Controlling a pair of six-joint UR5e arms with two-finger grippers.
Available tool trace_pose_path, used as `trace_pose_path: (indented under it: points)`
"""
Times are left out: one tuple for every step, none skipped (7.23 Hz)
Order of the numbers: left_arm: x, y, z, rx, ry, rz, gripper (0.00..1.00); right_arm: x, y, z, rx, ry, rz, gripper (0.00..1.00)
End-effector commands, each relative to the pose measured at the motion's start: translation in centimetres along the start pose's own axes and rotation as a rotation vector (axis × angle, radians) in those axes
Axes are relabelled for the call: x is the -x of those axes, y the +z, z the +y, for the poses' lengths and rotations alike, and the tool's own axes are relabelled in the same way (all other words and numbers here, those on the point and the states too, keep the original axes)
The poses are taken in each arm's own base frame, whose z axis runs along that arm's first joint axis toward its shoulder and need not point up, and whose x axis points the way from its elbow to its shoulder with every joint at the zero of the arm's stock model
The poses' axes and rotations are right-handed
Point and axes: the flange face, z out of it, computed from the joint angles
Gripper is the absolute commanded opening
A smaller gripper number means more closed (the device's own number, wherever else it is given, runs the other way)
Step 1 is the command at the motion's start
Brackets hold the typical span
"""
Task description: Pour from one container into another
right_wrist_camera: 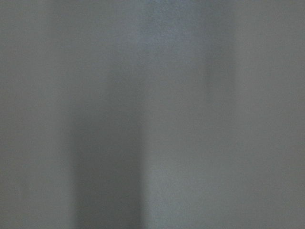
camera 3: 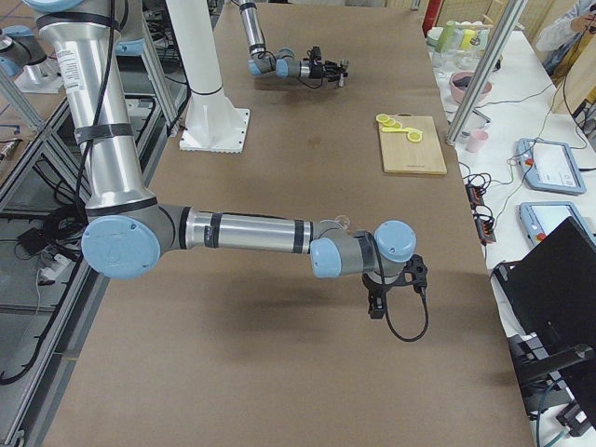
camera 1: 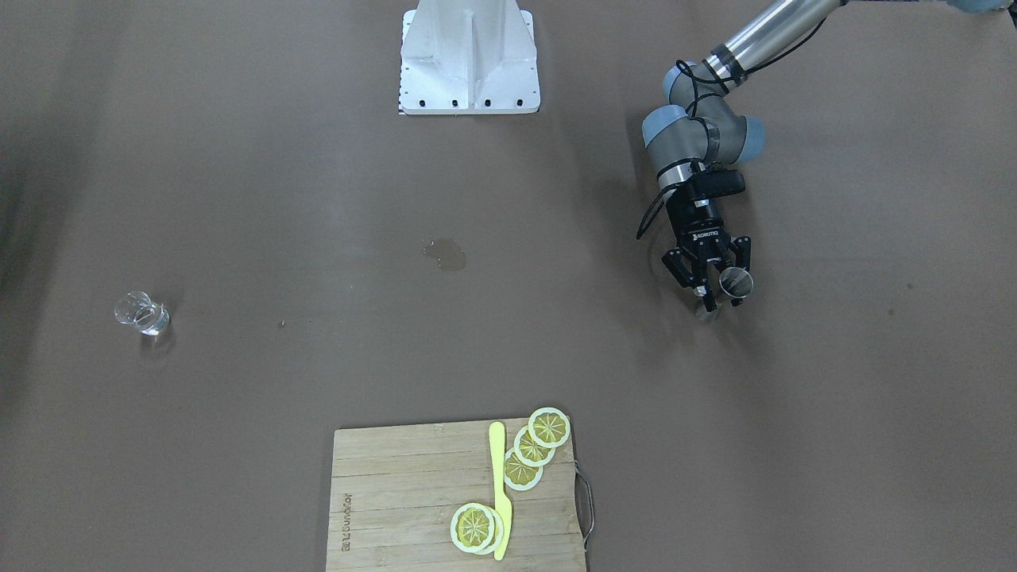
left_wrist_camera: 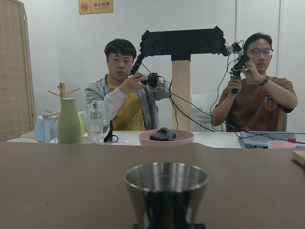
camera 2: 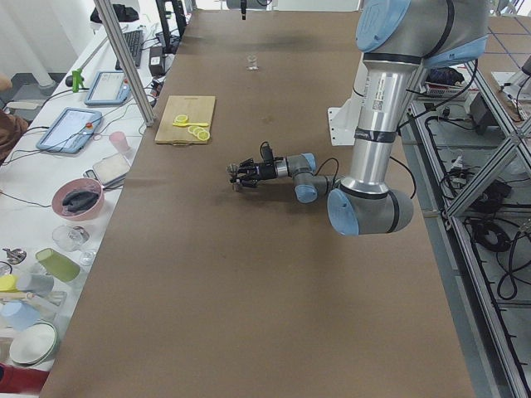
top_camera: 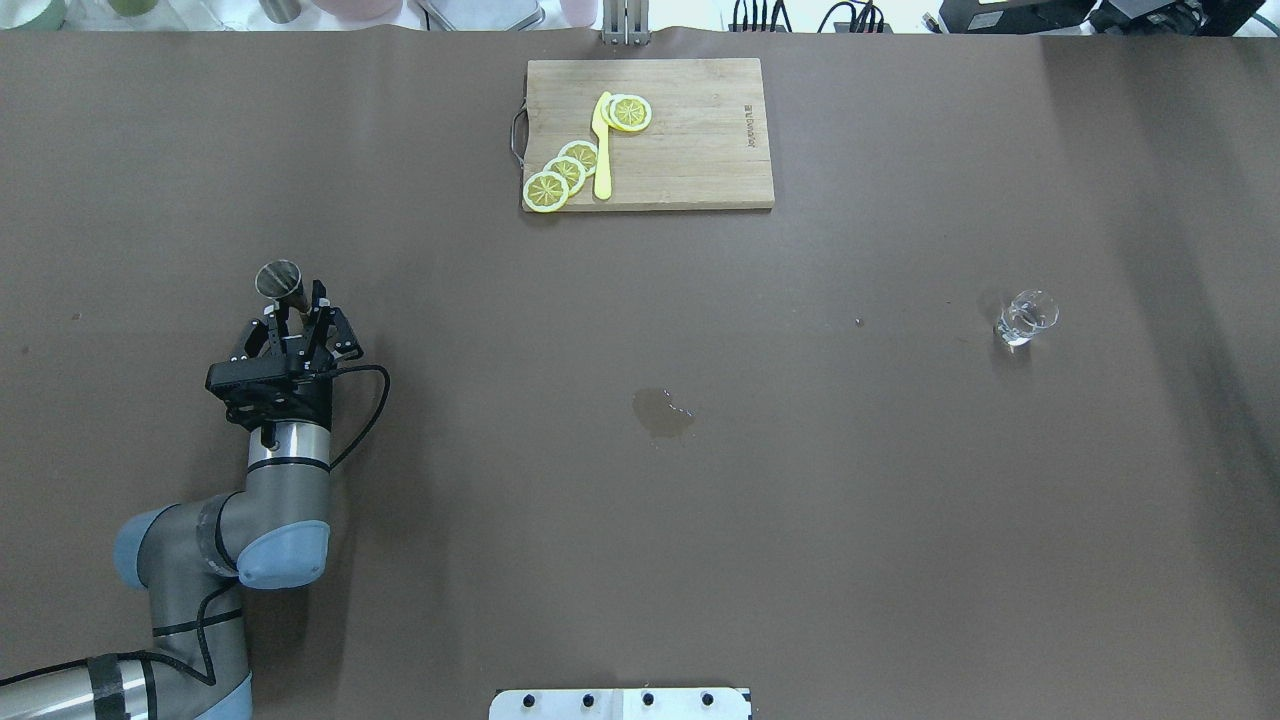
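Left hand (top_camera: 297, 301) opening around jigger (top_camera: 280, 279) waist, mouth up, left side of desk (top_camera: 640, 560). Far right: glass (top_camera: 1025, 318) upright, well apart. Right hand (camera 3: 377, 304) — open or closed, cannot tell.

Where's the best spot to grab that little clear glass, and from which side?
Probably around its side wall at mid-height, coming in level from the robot's side: the glass stands upright, round, with bare table around it.
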Motion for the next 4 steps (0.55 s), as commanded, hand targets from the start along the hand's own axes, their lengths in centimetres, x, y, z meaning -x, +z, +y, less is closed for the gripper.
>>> trace_pose_path:
  points:
    - [0.12,0.0,0.06,-0.002,0.01,-0.001,0.99,0.17,-1.03,-1.3,0.078,0.052,0.046,1.0]
    - [0.1,-0.07,0.08,-0.004,0.01,0.0,0.99,0.18,-0.94,-1.13,0.078,0.051,0.034,1.0]
    - [0.3,-0.07,0.11,-0.007,0.013,-0.002,0.99,0.12,-0.88,-0.95,0.077,0.05,0.032,1.0]
    - [0.35,-0.22,0.1,-0.017,0.014,-0.002,0.99,-0.22,-0.61,-0.77,0.082,0.055,0.037,1.0]
